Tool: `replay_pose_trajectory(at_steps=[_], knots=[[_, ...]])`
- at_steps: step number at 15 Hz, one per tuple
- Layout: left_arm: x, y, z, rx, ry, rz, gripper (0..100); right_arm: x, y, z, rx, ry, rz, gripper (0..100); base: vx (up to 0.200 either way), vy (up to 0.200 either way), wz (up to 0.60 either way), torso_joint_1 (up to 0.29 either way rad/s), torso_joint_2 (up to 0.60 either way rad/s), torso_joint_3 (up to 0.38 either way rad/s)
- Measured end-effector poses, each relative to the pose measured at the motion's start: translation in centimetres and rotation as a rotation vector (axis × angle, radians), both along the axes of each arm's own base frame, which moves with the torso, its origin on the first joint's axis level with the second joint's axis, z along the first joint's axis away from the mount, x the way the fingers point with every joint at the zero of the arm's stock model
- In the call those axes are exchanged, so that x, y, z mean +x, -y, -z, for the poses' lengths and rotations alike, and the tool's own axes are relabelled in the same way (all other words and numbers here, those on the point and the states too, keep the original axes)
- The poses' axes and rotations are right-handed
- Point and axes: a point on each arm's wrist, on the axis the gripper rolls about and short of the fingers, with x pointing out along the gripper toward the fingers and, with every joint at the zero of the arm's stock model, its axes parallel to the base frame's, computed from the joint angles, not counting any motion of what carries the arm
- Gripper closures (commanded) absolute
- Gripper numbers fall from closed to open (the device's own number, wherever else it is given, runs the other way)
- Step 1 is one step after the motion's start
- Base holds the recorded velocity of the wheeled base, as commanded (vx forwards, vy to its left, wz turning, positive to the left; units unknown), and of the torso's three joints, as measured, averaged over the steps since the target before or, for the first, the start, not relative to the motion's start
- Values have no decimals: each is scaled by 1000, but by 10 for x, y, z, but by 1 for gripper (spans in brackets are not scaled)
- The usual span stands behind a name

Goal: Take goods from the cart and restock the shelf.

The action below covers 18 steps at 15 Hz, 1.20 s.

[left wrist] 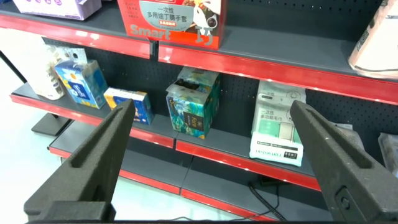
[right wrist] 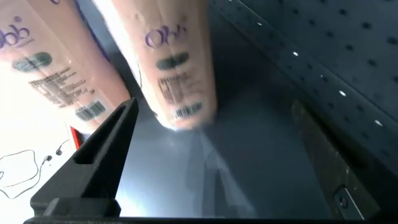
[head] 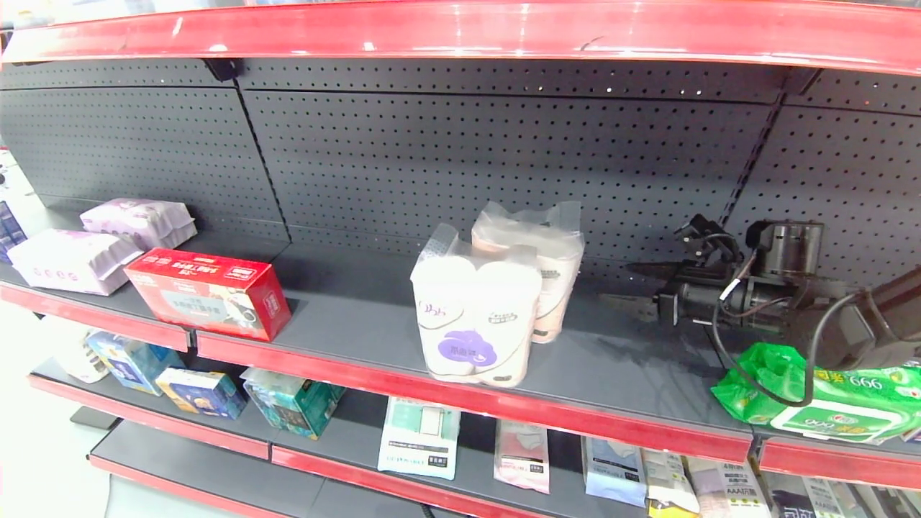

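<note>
A: Right arm first. The right end effector (head: 619, 285) sits over the middle shelf (head: 633, 360), spread wide, with nothing between its fingers. Its tips point at the rear toilet-roll pack (head: 536, 259), near it but apart.

B: Where are the goods?

A: Two packs stand upright mid-shelf. The front toilet-roll pack (head: 475, 316) is close to the shelf's front edge. The rear one stands just behind it, not touching, offset toward the robot's right. I cannot tell whether the rear pack reaches the pegboard (head: 504, 158).

B: What is the step in hand, as you read it?

A: A judgement: both packs look placed, so the arm should leave the shelf and go to the cart for the next item.

B: How is that done well?

A: Back straight out along the finger line. Keep the opening wide so neither finger snags the loose plastic at the top of the packs. Avoid any sideways sweep: tall, soft packs probably tip easily, and the front one has little margin at the edge. Watch the green wipes pack (head: 827, 403) lying below the forearm, with the cable (head: 813, 360) draped across it. Lift before withdrawing, or the cable may drag the pack off.

B: And the left arm?

A: The left end effector (left wrist: 211, 104) is low, facing the lower shelves (left wrist: 205, 148). It is wide open and empty. I judge it free for the next pick.
</note>
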Motion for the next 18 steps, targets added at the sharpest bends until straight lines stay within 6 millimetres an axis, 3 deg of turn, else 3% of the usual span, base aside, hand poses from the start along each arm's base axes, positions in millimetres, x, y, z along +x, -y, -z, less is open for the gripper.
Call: replay_pose_trajectory(at_steps=[6,11,15,18], knots=[[0,0,0,0,0,0,0,-49,28,-35,3,-21,232,0,0,0,0,0,0,0],[0,0,0,0,0,0,0,-119,41,-58,-22,-70,649,0,0,0,0,0,0,0],[0,0,0,0,0,0,0,-213,37,-69,-66,-55,826,0,0,0,0,0,0,0],[0,0,0,0,0,0,0,-285,30,-50,-63,14,858,0,0,0,0,0,0,0]])
